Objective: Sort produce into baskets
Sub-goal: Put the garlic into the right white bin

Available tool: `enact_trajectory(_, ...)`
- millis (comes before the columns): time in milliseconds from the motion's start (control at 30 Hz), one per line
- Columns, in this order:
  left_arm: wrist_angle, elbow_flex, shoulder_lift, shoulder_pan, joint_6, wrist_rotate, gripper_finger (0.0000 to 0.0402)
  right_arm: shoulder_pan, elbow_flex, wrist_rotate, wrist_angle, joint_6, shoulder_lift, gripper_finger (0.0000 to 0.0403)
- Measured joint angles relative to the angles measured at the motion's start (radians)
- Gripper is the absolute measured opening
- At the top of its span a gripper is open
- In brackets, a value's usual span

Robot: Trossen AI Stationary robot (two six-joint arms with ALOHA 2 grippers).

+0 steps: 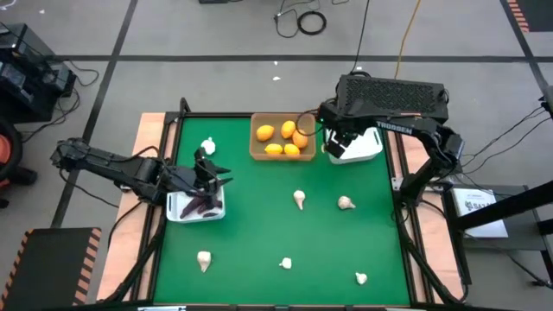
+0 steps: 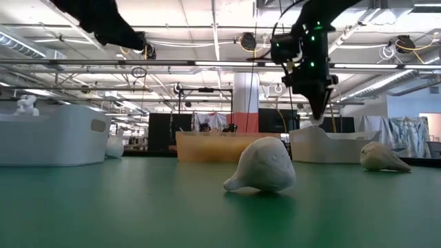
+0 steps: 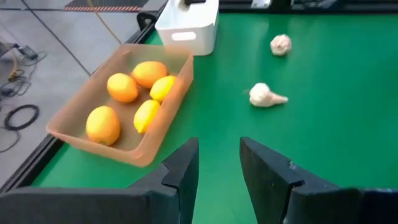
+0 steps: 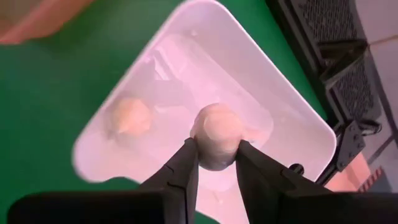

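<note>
The right gripper (image 4: pixel 216 163) hangs over the white basket (image 1: pixel 363 149) at the far right of the green surface (image 1: pixel 259 225), its fingers (image 4: pixel 181 171) closed on a whitish bulb (image 4: pixel 216 134) held at about the height of the basket's rim; a second bulb (image 4: pixel 129 118) lies inside that basket, beside the held one. In the low view this gripper (image 2: pixel 317 114) points down into the same basket (image 2: pixel 331 146). The left gripper (image 1: pixel 216 177) hovers above the other white basket (image 1: pixel 177 210) near the left edge, where dark purple pieces (image 1: pixel 203 206) lie; its fingers (image 3: pixel 183 174) stand a narrow gap apart with nothing between them. Between the two white baskets, at the far edge, sits the tan basket (image 1: pixel 256 149) holding orange and yellow fruits (image 1: pixel 282 139); the left wrist view shows five of them (image 3: pixel 134 99) in it. Loose bulbs lie scattered on the surface: one (image 1: pixel 209 145) beyond the left gripper, two near the middle (image 1: pixel 299 199) and (image 1: pixel 346 203), and three toward the near edge (image 1: pixel 204 259), (image 1: pixel 285 263), (image 1: pixel 361 277). In the low view one bulb (image 2: pixel 262 165) lies close to the camera, with another (image 2: pixel 383 158) off to its right.
</note>
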Motion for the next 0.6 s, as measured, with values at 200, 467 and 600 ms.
enact_trajectory(200,0.067,0.000,0.000,0.051,0.056,0.125,0.0125,-0.036,-0.049,-0.001,0.052,-0.020,0.000,0.0101)
enact_trajectory(467,0.068,0.000,0.000,0.065,0.057,0.143,0.0125,-0.043,-0.060,-0.001,0.052,-0.032,0.000,0.0124)
enact_trajectory(600,0.125,-0.001,0.000,0.048,0.060,0.142,0.0125,-0.043,-0.060,-0.001,0.052,-0.036,0.000,0.0136)
